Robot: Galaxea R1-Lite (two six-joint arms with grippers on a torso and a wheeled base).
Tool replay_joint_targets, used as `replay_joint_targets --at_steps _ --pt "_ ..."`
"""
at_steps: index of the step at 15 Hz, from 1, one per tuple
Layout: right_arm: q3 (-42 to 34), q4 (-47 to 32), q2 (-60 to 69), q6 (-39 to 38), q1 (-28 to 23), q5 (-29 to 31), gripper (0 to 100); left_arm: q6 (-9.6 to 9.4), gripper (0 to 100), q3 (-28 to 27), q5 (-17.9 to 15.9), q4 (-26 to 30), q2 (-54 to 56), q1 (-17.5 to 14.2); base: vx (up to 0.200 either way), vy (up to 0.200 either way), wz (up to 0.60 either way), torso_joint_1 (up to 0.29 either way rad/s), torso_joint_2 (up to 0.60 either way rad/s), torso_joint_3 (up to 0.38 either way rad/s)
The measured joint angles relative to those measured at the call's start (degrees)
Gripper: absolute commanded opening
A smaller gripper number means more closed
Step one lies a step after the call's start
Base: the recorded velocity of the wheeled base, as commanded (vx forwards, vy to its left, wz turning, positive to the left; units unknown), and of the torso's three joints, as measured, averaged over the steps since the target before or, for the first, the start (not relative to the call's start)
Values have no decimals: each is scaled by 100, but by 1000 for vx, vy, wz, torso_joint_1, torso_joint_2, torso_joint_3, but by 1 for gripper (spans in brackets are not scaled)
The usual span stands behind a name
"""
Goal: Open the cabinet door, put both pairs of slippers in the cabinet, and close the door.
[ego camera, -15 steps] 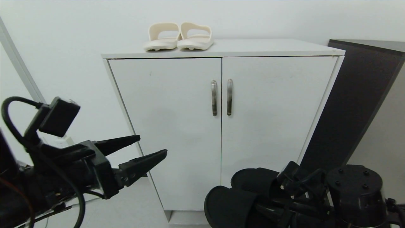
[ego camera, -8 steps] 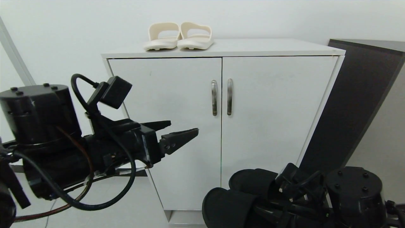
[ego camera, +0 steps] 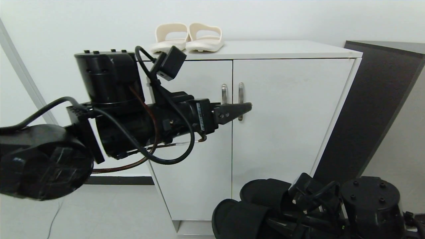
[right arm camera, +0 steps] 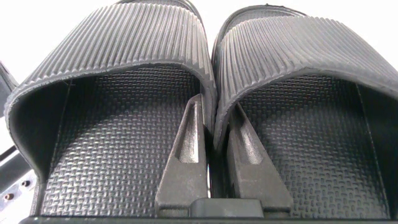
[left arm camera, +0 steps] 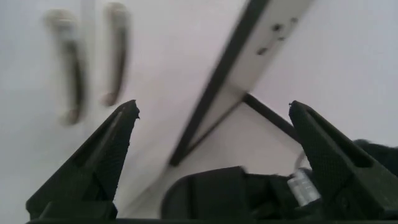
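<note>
The white cabinet (ego camera: 285, 132) stands with both doors shut; its two metal handles (ego camera: 241, 94) meet at the middle seam. A beige pair of slippers (ego camera: 187, 37) lies on its top. My left gripper (ego camera: 247, 107) hangs at handle height, just in front of the handles, and is open. In the left wrist view its fingers (left arm camera: 106, 155) are spread wide, with the handles (left arm camera: 115, 53) beyond them. Low at the cabinet's foot, my right gripper (right arm camera: 214, 118) is shut on the inner straps of the black pair of slippers (right arm camera: 124, 74), which also shows in the head view (ego camera: 252, 205).
A dark cabinet (ego camera: 375, 106) stands against the white one's right side. Pale floor (ego camera: 116, 212) lies open to the left of the cabinet, with a wall behind.
My left arm has risen and swung right, from low left up to the handles, and rolled so its fingers show edge-on. The right arm with the black slippers has barely moved.
</note>
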State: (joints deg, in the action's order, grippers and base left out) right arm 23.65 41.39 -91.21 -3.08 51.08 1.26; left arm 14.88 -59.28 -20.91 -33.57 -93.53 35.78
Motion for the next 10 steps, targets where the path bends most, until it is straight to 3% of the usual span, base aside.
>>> replay_joint_targets --at_steps 4,5,7,10 --pt "0 -1 -33 7 33 -2 0 282 100 -566 -681 111 -499 82 0 0 0 0 0 0" --pt "2 2 -51 7 33 -2 0 479 100 -670 -747 119 -590 88 0 0 0 0 0 0" --pt "11 90 -71 9 40 -4 0 816 100 -1062 -789 123 -840 71 0 0 0 0 0 0" --pt "5 155 -88 9 40 -2 0 855 100 -1287 -503 139 -1069 49 0 0 0 0 0 0"
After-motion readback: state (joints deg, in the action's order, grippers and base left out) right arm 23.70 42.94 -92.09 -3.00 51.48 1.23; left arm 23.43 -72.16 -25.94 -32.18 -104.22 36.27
